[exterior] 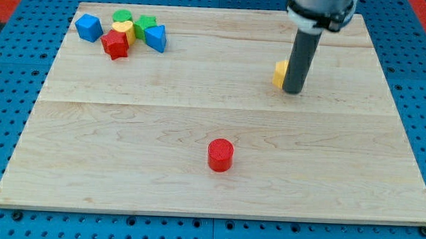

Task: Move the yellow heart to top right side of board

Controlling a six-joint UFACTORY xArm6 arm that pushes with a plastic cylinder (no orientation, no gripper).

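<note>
A pale wooden board with visible grain and plank seams lies on a blue perforated surface. The dark, smooth cylindrical rod comes down from the view's top right, and my tip rests on the wood, holding nothing. A yellow block sits touching the rod's left side, mostly hidden behind it. A glossy red cylinder stands alone lower centre. At the top left a tight cluster gathers: a blue cube, red star, yellow heart, green rounded block, green block and blue triangular block.
</note>
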